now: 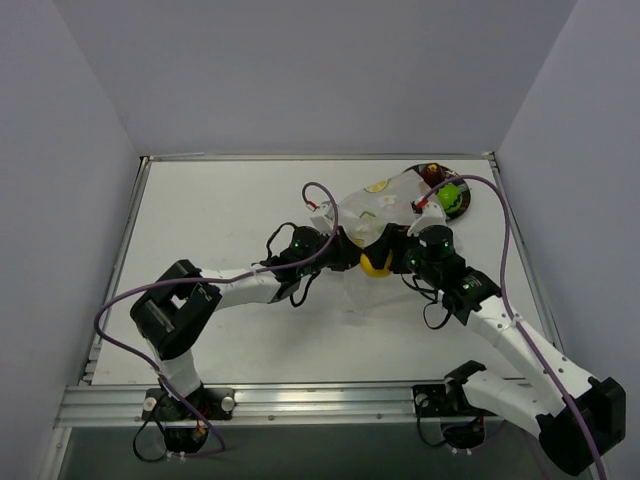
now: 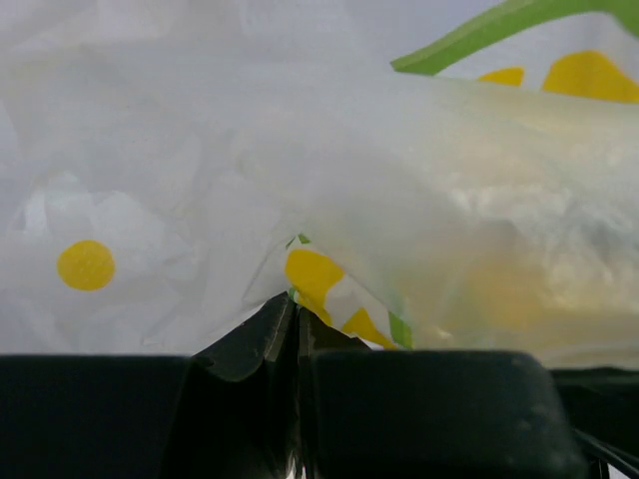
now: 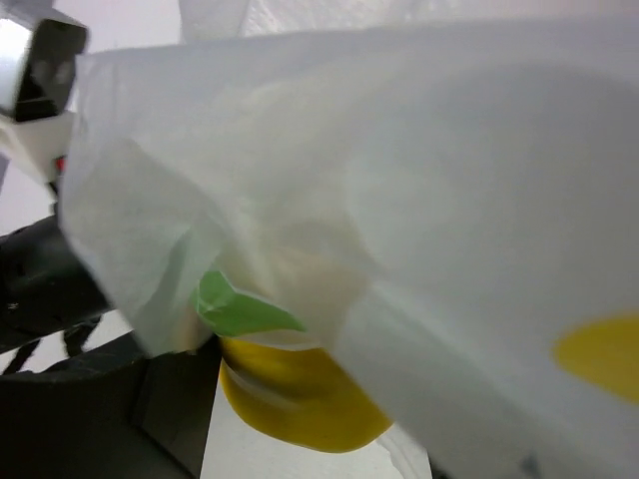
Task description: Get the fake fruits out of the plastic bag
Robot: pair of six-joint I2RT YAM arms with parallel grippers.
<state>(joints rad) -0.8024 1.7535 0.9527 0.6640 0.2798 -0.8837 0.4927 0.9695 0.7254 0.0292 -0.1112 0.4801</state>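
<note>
The plastic bag, whitish film with yellow and green print, hangs lifted between my two grippers. My left gripper is shut on a fold of the bag, its jaws pressed together on the film. My right gripper holds a yellow fruit. The film drapes over its fingers and partly hides them. The yellow fruit pokes out under the bag's edge between the grippers, and it also shows in the right wrist view. A bright green fruit and a dark red one lie on the plate.
The dark-rimmed plate sits at the table's back right, just behind the bag and my right wrist. Purple cables loop over both arms. The table's raised edges run along the left, back and right.
</note>
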